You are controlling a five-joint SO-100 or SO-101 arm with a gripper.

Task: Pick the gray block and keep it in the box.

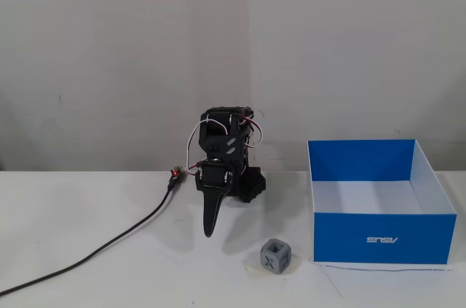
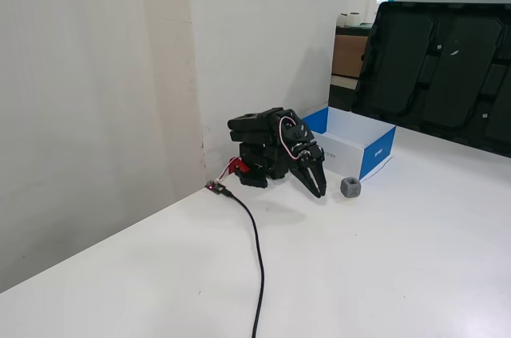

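The gray block (image 1: 276,255), a small cube with an X cutout, sits on the white table just left of the box's front corner; it also shows in the other fixed view (image 2: 350,187). The box (image 1: 381,237) is blue and white, outside and inside, and empty in both fixed views (image 2: 378,152). My gripper (image 1: 210,229) hangs folded in front of the arm's base, fingers together and pointing down at the table, holding nothing. It is left of the block and apart from it, as the other fixed view (image 2: 319,192) also shows.
A black cable (image 1: 109,248) runs from a small red connector (image 1: 175,173) by the base across the table to the front left. A white wall stands right behind the arm. Dark moulded panels (image 2: 447,66) lean behind the box.
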